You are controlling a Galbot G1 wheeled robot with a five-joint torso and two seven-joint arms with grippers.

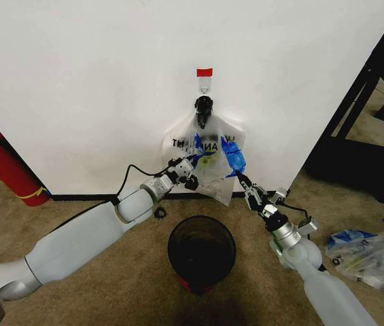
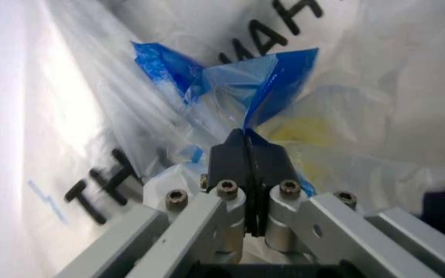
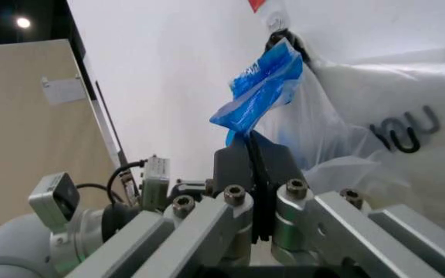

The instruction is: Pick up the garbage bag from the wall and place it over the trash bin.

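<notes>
At frame centre the thin translucent white garbage bag [image 1: 208, 159] hangs on the white wall [image 1: 96, 81] above the round black mesh trash bin [image 1: 201, 252], with the left gripper [image 1: 190, 175] and right gripper [image 1: 243, 182] each closed on a blue patch, so a hard pull may tear it at the hook.

Both arms are reaching forward toward the wall [image 1: 76, 81], the left one coming in from the lower left, the right one from the lower right. The left gripper [image 1: 190, 171] is sitting at the garbage bag [image 1: 208, 153], its black fingers [image 2: 245, 162] pressed together and pinching a blue patch. The right gripper [image 1: 243, 182] is holding the bag's other lower side, fingers [image 3: 252, 168] likewise clamped on blue film.
</notes>
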